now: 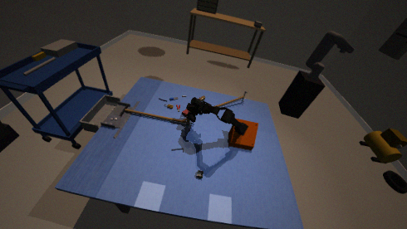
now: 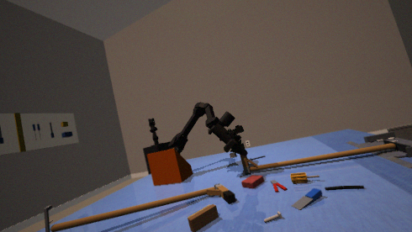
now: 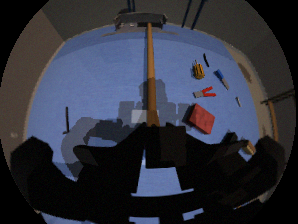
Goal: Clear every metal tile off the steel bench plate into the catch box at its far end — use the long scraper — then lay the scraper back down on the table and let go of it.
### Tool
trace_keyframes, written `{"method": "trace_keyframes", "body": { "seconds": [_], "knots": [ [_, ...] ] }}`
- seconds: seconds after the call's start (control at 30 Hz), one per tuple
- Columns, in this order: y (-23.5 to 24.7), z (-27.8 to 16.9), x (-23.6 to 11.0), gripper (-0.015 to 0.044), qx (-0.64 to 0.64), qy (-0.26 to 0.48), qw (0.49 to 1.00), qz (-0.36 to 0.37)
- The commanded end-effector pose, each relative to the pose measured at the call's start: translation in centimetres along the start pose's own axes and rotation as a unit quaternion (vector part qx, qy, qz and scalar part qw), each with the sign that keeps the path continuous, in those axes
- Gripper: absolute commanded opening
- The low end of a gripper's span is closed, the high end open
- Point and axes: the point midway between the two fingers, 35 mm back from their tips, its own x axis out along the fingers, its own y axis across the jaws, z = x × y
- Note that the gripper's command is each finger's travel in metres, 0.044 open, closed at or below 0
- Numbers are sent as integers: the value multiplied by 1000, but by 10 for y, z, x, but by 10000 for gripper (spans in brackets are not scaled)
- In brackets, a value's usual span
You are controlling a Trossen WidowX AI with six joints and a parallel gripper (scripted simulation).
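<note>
My gripper (image 1: 188, 119) (image 2: 245, 167) (image 3: 156, 124) is shut on the near end of the long scraper's wooden handle (image 1: 154, 116) (image 2: 328, 156) (image 3: 150, 56), low over the blue table. The handle runs straight away to the grey catch box (image 1: 93, 113) (image 3: 139, 19). The scraper's blade (image 1: 121, 126) lies crosswise on the steel plate, short of the box. Small light tiles (image 1: 113, 119) lie in front of the box. The steel bench plate (image 2: 399, 161) shows as a flat grey strip under the scraper's far end. I see a few tiles on it.
A second long pole (image 1: 232, 100) (image 2: 126, 208) lies on the table behind the arm. A red block (image 2: 252, 181) (image 3: 201, 117), red pliers (image 2: 278, 186), a yellow tool (image 2: 298, 177), a black rod (image 2: 344, 187) and a wooden block (image 2: 203, 217) lie beside the handle. A blue cart (image 1: 50, 75) stands past the box.
</note>
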Motion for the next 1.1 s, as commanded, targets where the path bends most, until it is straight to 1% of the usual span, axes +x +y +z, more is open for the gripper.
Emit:
{"method": "trace_keyframes", "body": {
  "seconds": [0.0,1.07],
  "knots": [
    [-3,-1,-8,0,2,-7,1000,-3],
    [-2,-43,-38,0,2,-9,1000,-3]
  ]
}}
